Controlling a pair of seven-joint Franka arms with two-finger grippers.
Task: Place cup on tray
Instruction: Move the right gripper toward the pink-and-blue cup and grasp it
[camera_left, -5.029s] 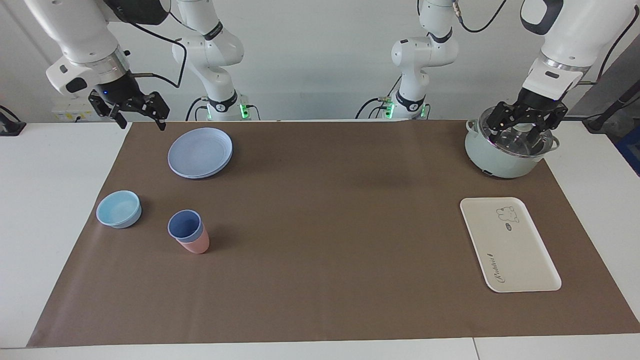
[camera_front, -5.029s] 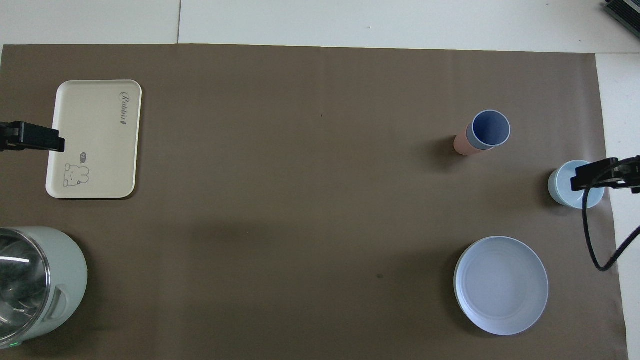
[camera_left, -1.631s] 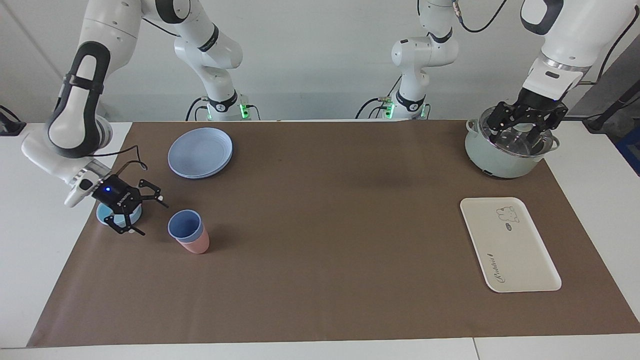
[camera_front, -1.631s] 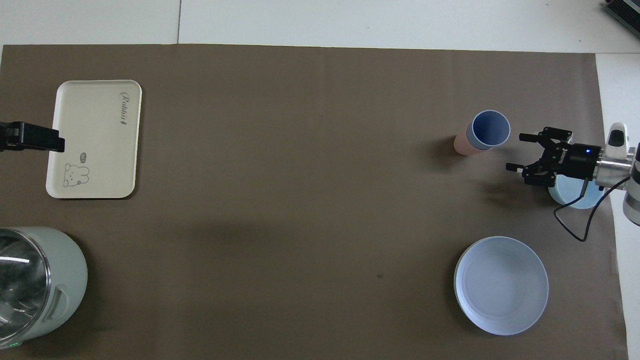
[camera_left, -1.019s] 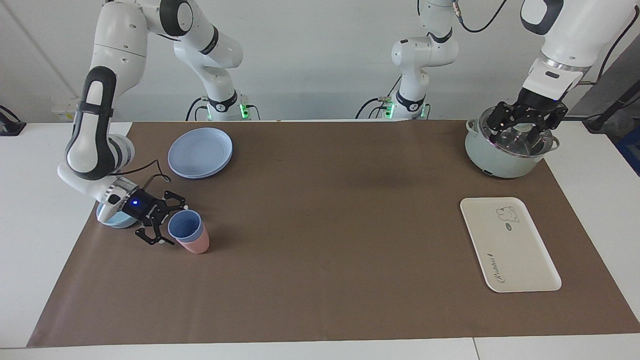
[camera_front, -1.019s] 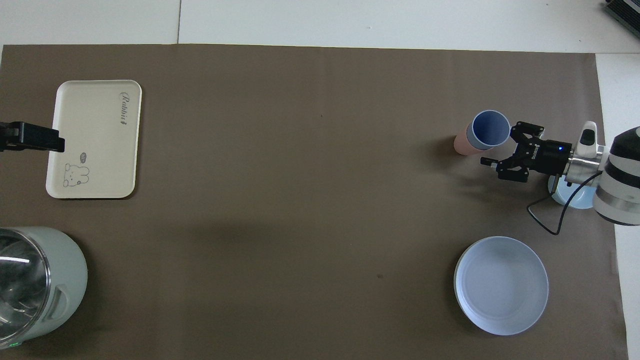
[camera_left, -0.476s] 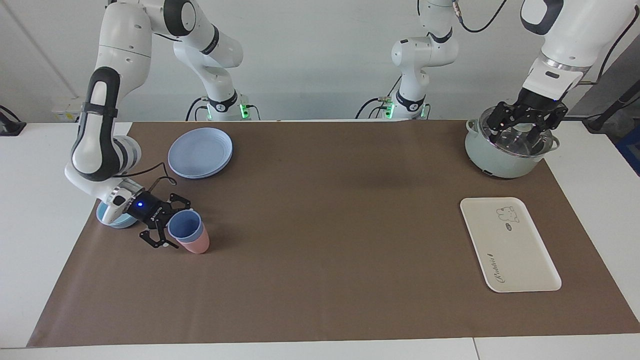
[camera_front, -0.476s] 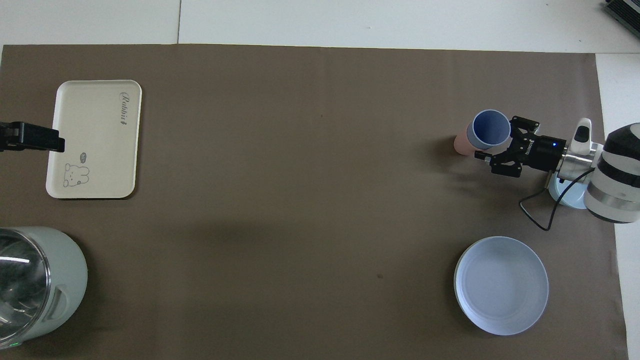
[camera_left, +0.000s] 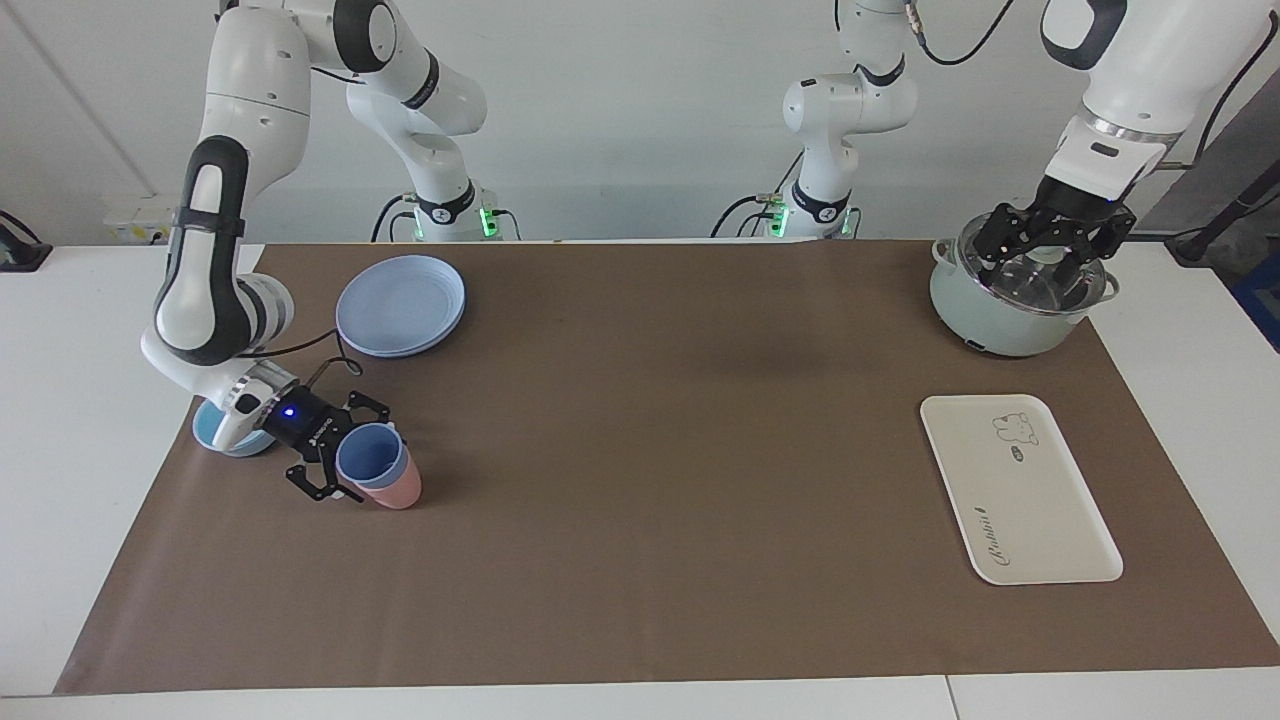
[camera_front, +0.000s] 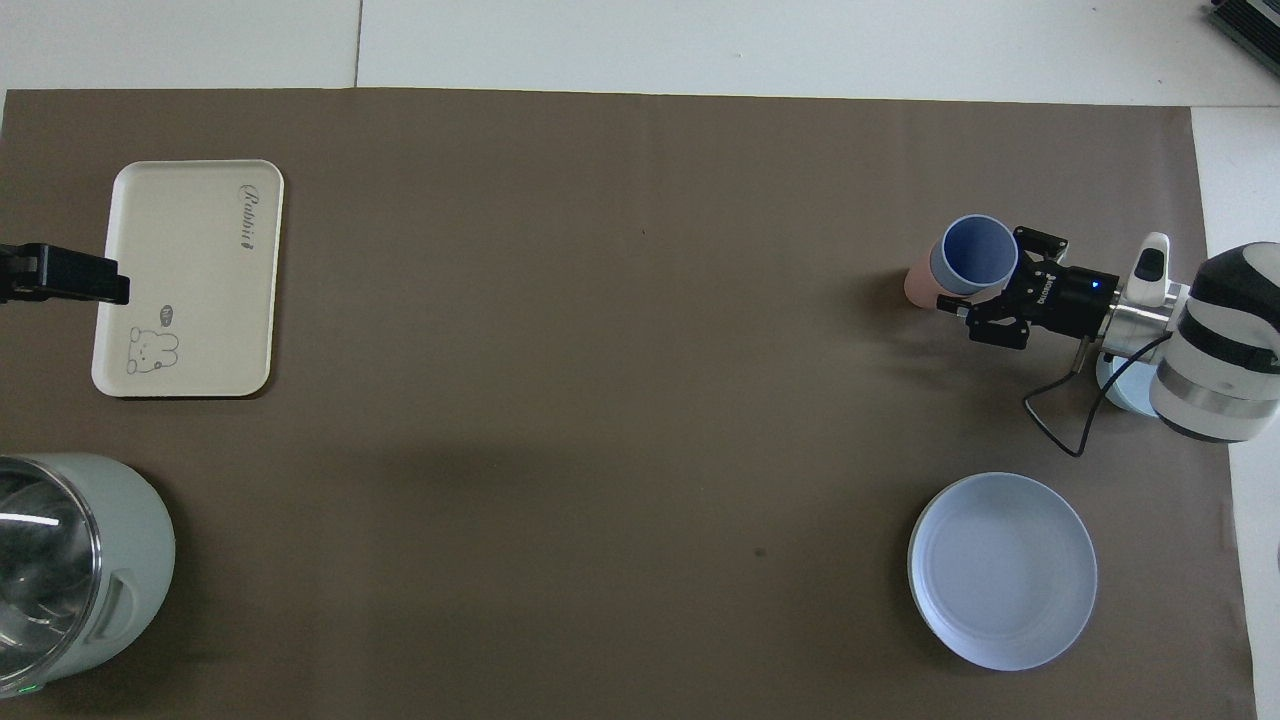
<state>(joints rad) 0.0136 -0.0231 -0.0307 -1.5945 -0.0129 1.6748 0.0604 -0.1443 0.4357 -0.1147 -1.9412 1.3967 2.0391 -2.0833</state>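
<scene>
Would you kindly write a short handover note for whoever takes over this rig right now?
Right gripper: jaws open, set around the cup, not closed on it.
Left gripper: jaws open, waiting over the tray.
Cup: nested in the pink tumbler at the right arm's end of the table, beside the light-blue bowl.
Tray: bare, at the left arm's end.
Done: approach to the cup.
Left: grip the cup, lift it out of the pink tumbler, carry it across, set it on the tray.
</scene>
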